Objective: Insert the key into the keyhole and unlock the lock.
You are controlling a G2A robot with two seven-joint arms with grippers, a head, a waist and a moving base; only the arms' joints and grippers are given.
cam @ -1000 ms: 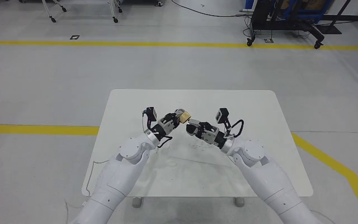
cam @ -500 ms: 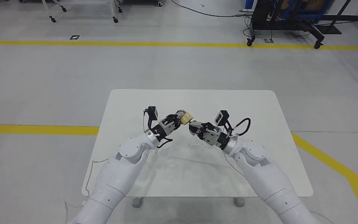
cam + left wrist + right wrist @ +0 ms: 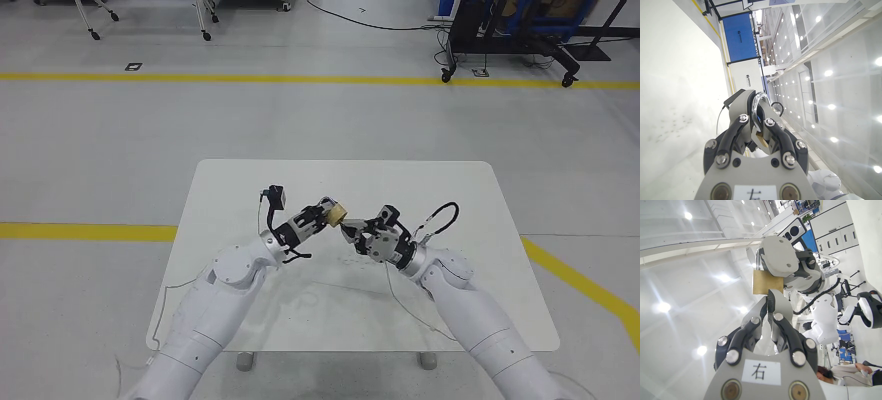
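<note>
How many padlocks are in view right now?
1. The brass padlock is held above the table in the left gripper, which is clamped at its shackle end. The right gripper sits at the padlock's bottom edge.

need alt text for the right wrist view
The right claw, fingers pressed together, touches its tips to a brass padlock at the end opposite the shackle. The left claw holds the padlock up by its shackle end.

Industrial lab hall: yellow floor lines (image 3: 300, 78), wheeled rack (image 3: 520, 50), ceiling lights (image 3: 828, 73).
</note>
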